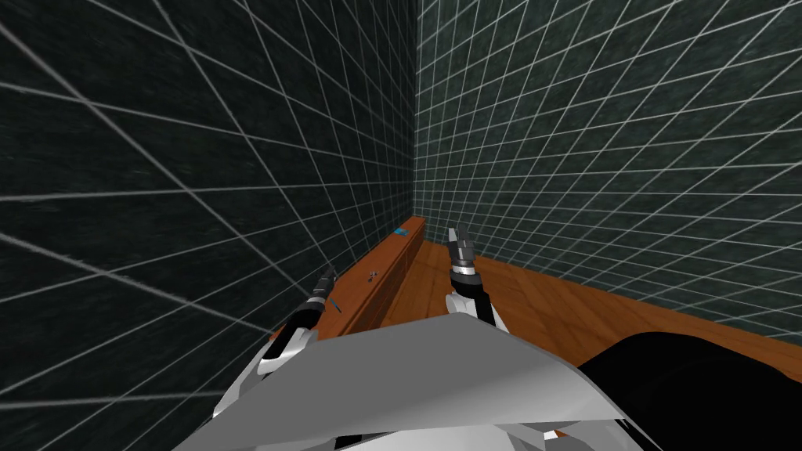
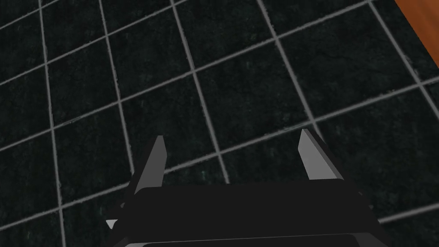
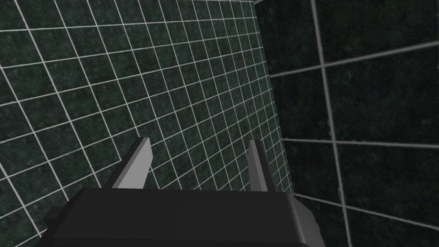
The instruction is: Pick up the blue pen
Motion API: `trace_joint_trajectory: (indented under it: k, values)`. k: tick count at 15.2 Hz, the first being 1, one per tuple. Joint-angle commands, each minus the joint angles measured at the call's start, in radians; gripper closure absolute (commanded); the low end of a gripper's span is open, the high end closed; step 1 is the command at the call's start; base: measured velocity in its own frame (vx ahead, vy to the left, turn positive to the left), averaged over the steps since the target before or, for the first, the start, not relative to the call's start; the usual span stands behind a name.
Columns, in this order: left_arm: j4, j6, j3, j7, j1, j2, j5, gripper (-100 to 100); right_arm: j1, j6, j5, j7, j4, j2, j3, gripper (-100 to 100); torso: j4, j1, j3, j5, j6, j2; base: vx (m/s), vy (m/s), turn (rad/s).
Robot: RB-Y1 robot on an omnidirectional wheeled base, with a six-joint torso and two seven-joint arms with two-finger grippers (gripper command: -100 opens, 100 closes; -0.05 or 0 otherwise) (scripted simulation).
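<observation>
A long wooden ledge (image 1: 391, 262) runs along the dark tiled wall on my left. A thin bluish sliver, seemingly the blue pen (image 1: 335, 304), lies on its near end. My left gripper (image 1: 326, 278) hangs just above and beside it. In the left wrist view the left gripper (image 2: 232, 137) is open with nothing between its fingers, facing the dark tiles, with a strip of the wooden ledge (image 2: 422, 30) at one corner. My right gripper (image 1: 460, 239) is raised over the wooden floor; the right gripper (image 3: 199, 142) is open and empty.
A small bright blue object (image 1: 401, 232) sits at the ledge's far end, and tiny dark bits (image 1: 372, 273) lie midway along it. Two dark green tiled walls (image 1: 548, 156) meet in a corner ahead. Wooden floor (image 1: 548, 305) spreads right, with a black area (image 1: 689, 384) near me.
</observation>
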Motion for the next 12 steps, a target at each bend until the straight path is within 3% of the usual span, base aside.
trace_joint_trajectory:
  k: [1, 2, 4, 5, 6, 7, 10, 11, 12]
  values:
    - [0.043, 0.036, 0.004, -0.023, -0.011, 0.017, 0.024, -100, 0.0, 0.0, 0.0, 0.0, 0.0, 0.0, 0.0, 0, 0.0, 0.0, 0.0, 0.0, 0.0, 0.0, -0.006, 0.022, -0.201]
    - [0.075, 0.063, 0.007, -0.053, -0.024, 0.04, 0.057, -100, 0.0, 0.0, 0.0, 0.0, 0.0, 0.0, 0.0, 0, 0.0, 0.0, 0.0, 0.0, 0.0, 0.0, -0.008, 0.025, -0.293]
    - [0.098, 0.074, 0.007, -0.053, -0.024, 0.04, 0.057, -100, 0.0, 0.0, 0.0, 0.0, 0.0, 0.0, 0.0, 0, 0.0, 0.001, 0.0, 0.0, 0.0, 0.0, -0.01, 0.03, -0.148]
    - [0.146, 0.104, 0.011, -0.084, -0.037, 0.061, 0.091, -100, 0.0, 0.0, 0.0, 0.0, 0.0, 0.0, 0.0, 0, 0.0, 0.001, 0.0, 0.0, -0.001, 0.0, -0.011, 0.021, -0.214]
    - [0.155, 0.113, 0.011, -0.084, -0.037, 0.061, 0.091, -100, 0.0, 0.0, 0.0, 0.0, 0.0, 0.0, 0.0, 0, 0.0, 0.001, 0.0, 0.0, 0.0, 0.0, -0.011, 0.025, -0.206]
    - [0.188, 0.14, 0.014, -0.115, -0.05, 0.082, 0.125, -100, 0.0, 0.0, 0.0, 0.0, 0.0, 0.0, 0.0, 0, 0.0, 0.001, 0.0, 0.0, 0.0, 0.0, -0.011, 0.03, -0.271]
    - [0.213, 0.153, 0.014, -0.115, -0.05, 0.082, 0.125, -100, 0.0, 0.0, 0.0, 0.0, 0.0, 0.0, 0.0, 0, 0.0, 0.001, 0.0, 0.0, -0.001, 0.0, -0.005, 0.025, -0.1]
    - [0.243, 0.194, 0.018, -0.147, -0.064, 0.102, 0.16, -100, 0.0, 0.0, 0.0, 0.0, 0.0, 0.0, 0.0, 0, 0.0, 0.0, 0.0, 0.0, -0.001, 0.0, -0.001, 0.01, -0.168]
    - [0.258, 0.194, 0.018, -0.147, -0.064, 0.102, 0.16, -100, 0.0, 0.0, 0.0, 0.0, 0.0, 0.0, 0.0, 0, 0.0, 0.0, 0.0, 0.0, 0.0, -0.001, -0.005, 0.019, -0.235]
